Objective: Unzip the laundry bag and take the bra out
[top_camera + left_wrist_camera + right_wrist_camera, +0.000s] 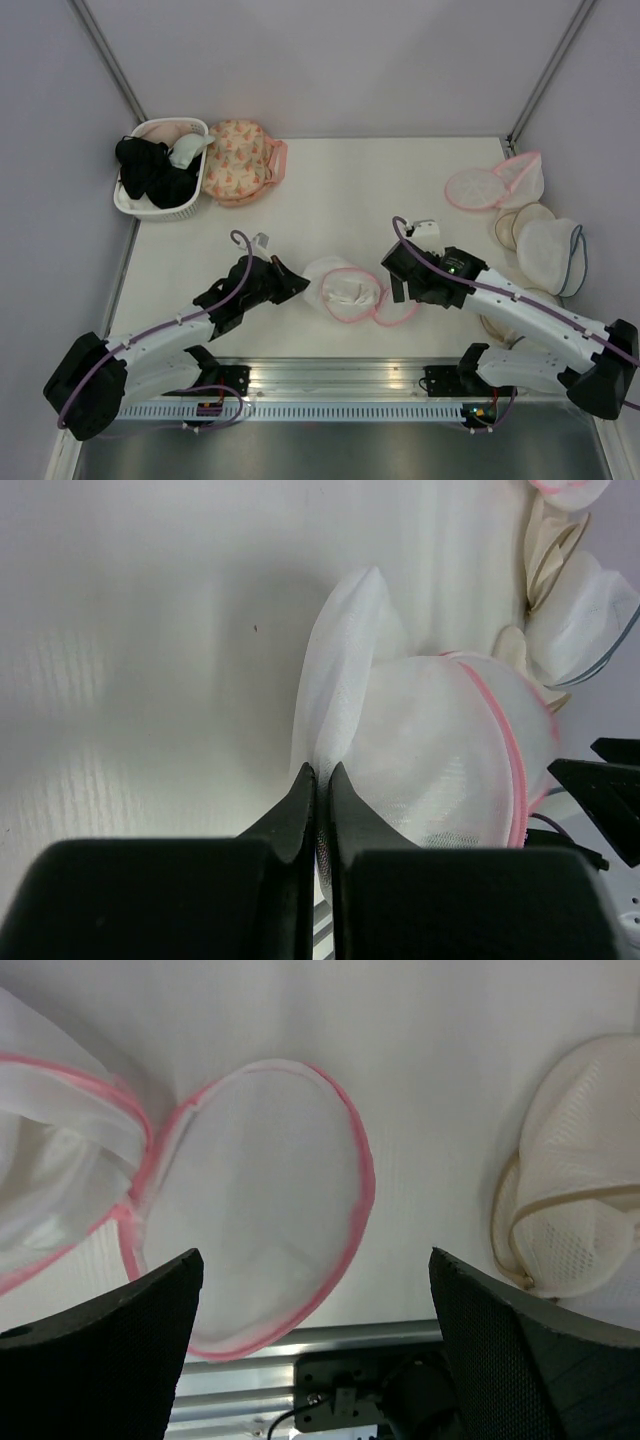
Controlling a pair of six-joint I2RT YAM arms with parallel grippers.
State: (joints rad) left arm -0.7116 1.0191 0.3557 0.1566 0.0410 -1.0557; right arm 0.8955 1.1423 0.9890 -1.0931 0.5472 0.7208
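Note:
The laundry bag lies near the table's front middle, its pink zipper open and its round lid flap folded out to the right. White bra fabric shows inside the open mouth. My left gripper is shut on a fold of the bag's white mesh at its left side; the left wrist view shows the fingertips pinching mesh, with the domed bag just beyond. My right gripper hangs open and empty over the lid flap. The bag's mouth with white fabric is at the left of that view.
A white basket with black garments and a peach floral bag sit at the back left. Another pink-rimmed mesh bag, cream pouches and a white blue-trimmed bag lie at the right. A metal rail runs along the near edge.

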